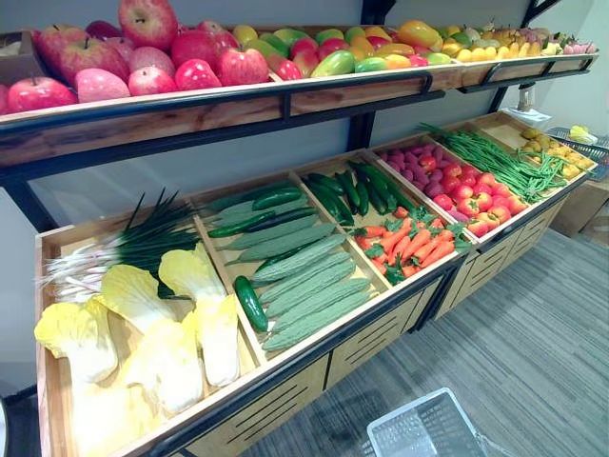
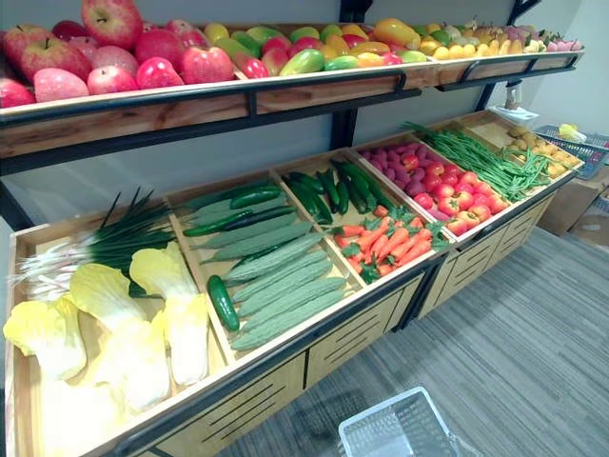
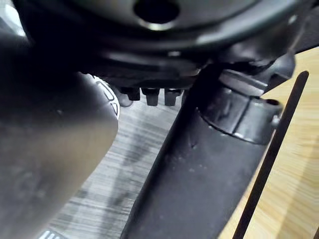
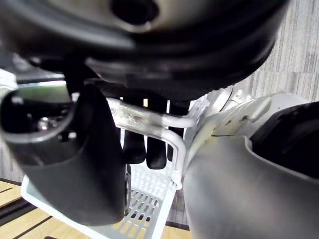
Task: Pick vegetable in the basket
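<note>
Your right hand (image 4: pixel 94 169) is clenched round the handle of the white slatted plastic basket (image 1: pixel 423 430), which sits low over the grey floor (image 1: pixel 533 352) in front of the long wooden produce stand (image 1: pixel 285 367). Your left hand (image 3: pixel 199 169) hangs beside the stand; you cannot tell whether it is clenched or released. The vegetables lie in the stand's trays, among them a dark green cucumber (image 1: pixel 250 303) and orange carrots (image 1: pixel 409 243).

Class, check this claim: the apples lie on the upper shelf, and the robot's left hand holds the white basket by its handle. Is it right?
Not quite. It is the right hand, not the left, that holds the white basket by its handle; the right wrist view shows this. The apples do lie on the upper shelf.
</note>
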`<state>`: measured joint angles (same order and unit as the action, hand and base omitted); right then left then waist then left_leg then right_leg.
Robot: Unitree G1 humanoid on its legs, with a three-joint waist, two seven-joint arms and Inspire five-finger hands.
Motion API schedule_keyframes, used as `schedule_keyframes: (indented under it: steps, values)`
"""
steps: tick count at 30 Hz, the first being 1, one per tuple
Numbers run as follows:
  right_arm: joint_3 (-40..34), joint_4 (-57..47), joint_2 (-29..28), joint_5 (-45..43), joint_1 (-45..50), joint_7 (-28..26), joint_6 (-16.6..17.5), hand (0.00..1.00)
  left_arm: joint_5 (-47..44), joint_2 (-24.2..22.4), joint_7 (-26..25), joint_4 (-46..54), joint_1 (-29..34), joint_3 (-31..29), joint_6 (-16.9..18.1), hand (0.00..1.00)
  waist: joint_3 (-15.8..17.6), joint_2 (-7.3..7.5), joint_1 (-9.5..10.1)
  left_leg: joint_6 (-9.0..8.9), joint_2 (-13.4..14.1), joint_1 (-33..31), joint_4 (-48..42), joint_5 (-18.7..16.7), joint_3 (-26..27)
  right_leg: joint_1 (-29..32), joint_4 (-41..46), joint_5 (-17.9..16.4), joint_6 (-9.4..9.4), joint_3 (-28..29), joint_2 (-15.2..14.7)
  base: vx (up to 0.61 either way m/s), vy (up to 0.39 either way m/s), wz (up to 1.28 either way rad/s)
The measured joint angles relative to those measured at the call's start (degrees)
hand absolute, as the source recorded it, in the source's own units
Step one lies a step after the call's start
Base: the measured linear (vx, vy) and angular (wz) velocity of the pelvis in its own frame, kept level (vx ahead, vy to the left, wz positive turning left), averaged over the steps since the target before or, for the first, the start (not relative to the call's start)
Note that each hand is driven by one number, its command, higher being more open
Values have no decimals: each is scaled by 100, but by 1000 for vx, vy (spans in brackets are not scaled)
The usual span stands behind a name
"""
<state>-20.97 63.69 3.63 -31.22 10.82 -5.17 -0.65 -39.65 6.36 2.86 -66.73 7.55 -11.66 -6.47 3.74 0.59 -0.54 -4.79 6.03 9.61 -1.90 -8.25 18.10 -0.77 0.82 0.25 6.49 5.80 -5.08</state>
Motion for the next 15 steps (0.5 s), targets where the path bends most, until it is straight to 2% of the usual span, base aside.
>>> schedule_keyframes:
  steps: [11, 15]
  values:
    - [192, 30, 104, 203, -67, 83, -35, 0, 265, 42, 59, -55, -66, 228, 75, 100, 17, 0, -41, -15, 6, -2, -35, -10, 114, 69, 2, 56, 20, 127, 19, -42, 0, -6]
    - [206, -26, 116, 247, -66, 85, -38, 0, 841, 150, 3, -102, -254, 427, -47, 100, 26, -4, -183, -74, 79, 35, -45, -47, 286, 121, 14, 67, 7, 276, 105, -7, -5, -22]
